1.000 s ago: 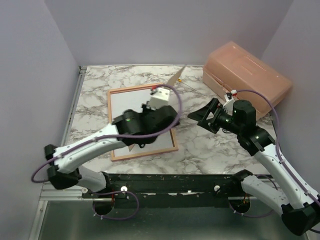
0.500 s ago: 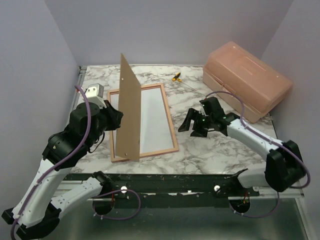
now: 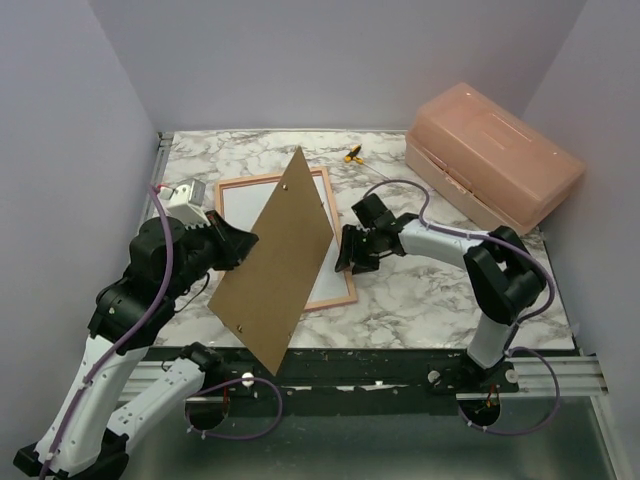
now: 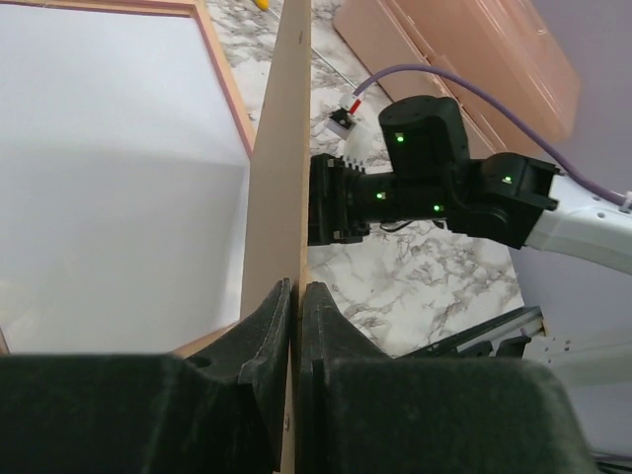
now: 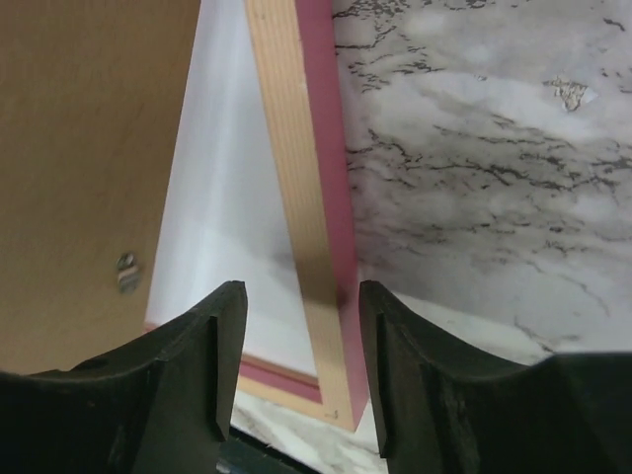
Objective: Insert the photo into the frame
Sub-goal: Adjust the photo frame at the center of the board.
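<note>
The frame (image 3: 262, 181) lies flat on the marble table, wood-coloured back up with its pink side showing (image 5: 296, 148). A flat white sheet (image 3: 250, 205) fills its opening; it looks like the photo's plain back, and no printed side shows. My left gripper (image 3: 235, 245) is shut on the edge of a brown backing board (image 3: 275, 270), which tilts up over the frame's near half. In the left wrist view the board (image 4: 281, 148) runs edge-on between the pads. My right gripper (image 5: 301, 296) is open, its jaws straddling the frame's right rail near the near corner, apart from it.
A salmon plastic box (image 3: 495, 160) stands at the back right. A small yellow and black object (image 3: 352, 154) lies behind the frame. Lilac walls close the left, back and right. A black rail (image 3: 380, 365) runs along the table's near edge.
The left arm has pulled back to the left and swung the board from edge-on to tilted over the frame. The right gripper has moved left to the frame's right rail and its jaws have narrowed.
</note>
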Motion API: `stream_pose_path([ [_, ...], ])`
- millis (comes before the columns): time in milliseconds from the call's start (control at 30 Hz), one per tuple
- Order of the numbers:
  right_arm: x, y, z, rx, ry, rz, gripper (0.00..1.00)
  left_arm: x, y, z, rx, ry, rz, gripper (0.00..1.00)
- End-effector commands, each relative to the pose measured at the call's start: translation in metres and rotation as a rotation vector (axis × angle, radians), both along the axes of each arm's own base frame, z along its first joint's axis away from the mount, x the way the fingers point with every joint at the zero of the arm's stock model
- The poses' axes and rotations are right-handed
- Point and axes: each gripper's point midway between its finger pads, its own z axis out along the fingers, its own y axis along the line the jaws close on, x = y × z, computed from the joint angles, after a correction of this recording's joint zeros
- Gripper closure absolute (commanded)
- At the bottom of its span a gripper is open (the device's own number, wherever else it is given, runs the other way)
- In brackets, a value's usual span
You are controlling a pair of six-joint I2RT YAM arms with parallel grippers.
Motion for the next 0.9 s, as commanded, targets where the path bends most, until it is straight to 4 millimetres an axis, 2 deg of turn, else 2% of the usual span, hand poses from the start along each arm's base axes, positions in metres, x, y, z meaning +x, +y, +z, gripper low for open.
stream_pose_path([
  [0,0.007,-0.001,-0.024,-0.111,-0.030,-0.003,0.49,-0.006,-0.006,0.035,-0.090,-0.093,-0.042,1.00],
  [67,0.005,-0.009,-0.035,-0.158,-0.019,-0.027,0.59,-0.005,-0.007,0.027,-0.086,-0.081,-0.045,1.00],
  [100,0.004,-0.013,-0.039,-0.174,-0.024,-0.039,0.69,-0.005,-0.008,0.024,-0.090,-0.075,-0.051,1.00],
  [200,0.000,-0.031,-0.046,-0.236,-0.032,-0.083,0.87,-0.004,-0.014,0.017,-0.113,-0.065,-0.075,1.00],
  [333,-0.010,-0.052,-0.041,-0.287,-0.046,-0.110,0.98,-0.004,-0.016,0.011,-0.128,-0.052,-0.088,1.00],
  [467,-0.031,-0.066,-0.035,-0.280,-0.029,-0.123,1.00,-0.005,-0.017,-0.001,-0.137,-0.023,-0.094,1.00],
  [633,-0.060,-0.090,-0.029,-0.289,-0.003,-0.152,1.00,-0.006,-0.019,-0.037,-0.129,0.052,-0.098,1.00],
  [733,-0.066,-0.100,-0.018,-0.287,-0.030,-0.183,0.96,-0.007,-0.021,-0.064,-0.126,0.107,-0.100,1.00],
  [867,-0.062,-0.099,-0.007,-0.268,-0.062,-0.191,0.91,-0.012,-0.025,-0.101,-0.138,0.189,-0.111,1.00],
])
